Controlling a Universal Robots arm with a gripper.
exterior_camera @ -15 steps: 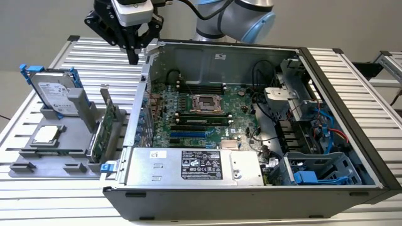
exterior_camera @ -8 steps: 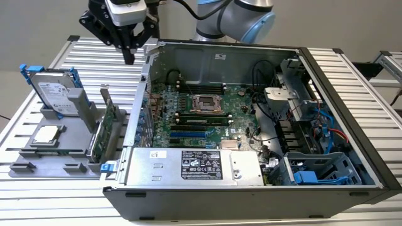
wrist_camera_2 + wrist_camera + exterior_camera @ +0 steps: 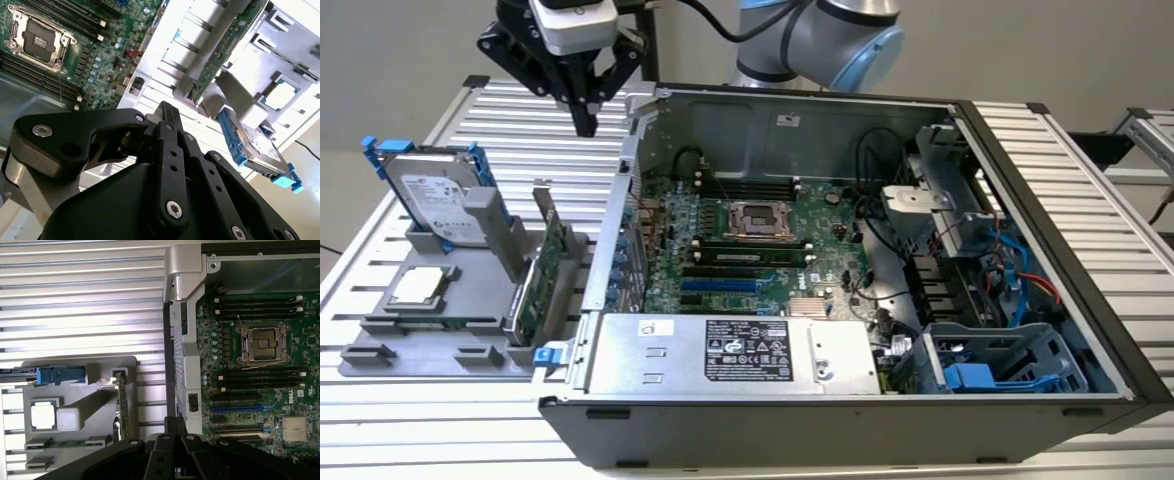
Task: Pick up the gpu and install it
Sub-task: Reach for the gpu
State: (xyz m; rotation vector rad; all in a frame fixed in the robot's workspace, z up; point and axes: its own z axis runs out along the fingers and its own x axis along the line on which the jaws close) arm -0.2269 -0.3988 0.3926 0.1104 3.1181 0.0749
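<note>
Tool: gripper (image 3: 587, 126), black, two fingers on linkage arms, carried at the arm's wrist
Tool state: fingers drawn together to a narrow point, nothing between them; in both wrist views the tips (image 3: 167, 111) (image 3: 175, 424) meet
Tool position: hangs above the slatted table (image 3: 414, 425), tips pointing down, near the far corner of the computer case (image 3: 854, 425) on the exterior view's left, well apart from the gpu
Task item: gpu (image 3: 547, 280), thin green card with a silver bracket at its upper end
Task item location: stands on edge in the grey holder (image 3: 454, 350), outside the case, just beside the case wall; untouched
Task item, wrist views: in the first wrist view the gpu (image 3: 122, 410) shows edge-on as a thin green line; in the second wrist view the gpu (image 3: 220, 57) shows as a slanted green strip
Holder, other contents: hard drive (image 3: 438, 200) with blue rails, upright at the far end; processor chip (image 3: 420, 288) lying flat; memory stick (image 3: 65, 443) lying along the holder's edge
Case: side open, lying on the table
Case interior: green motherboard (image 3: 761, 255) with processor socket (image 3: 757, 220) near its middle; silver power supply (image 3: 734, 350) along the near wall
Work state: card not yet lifted from the holder
</note>
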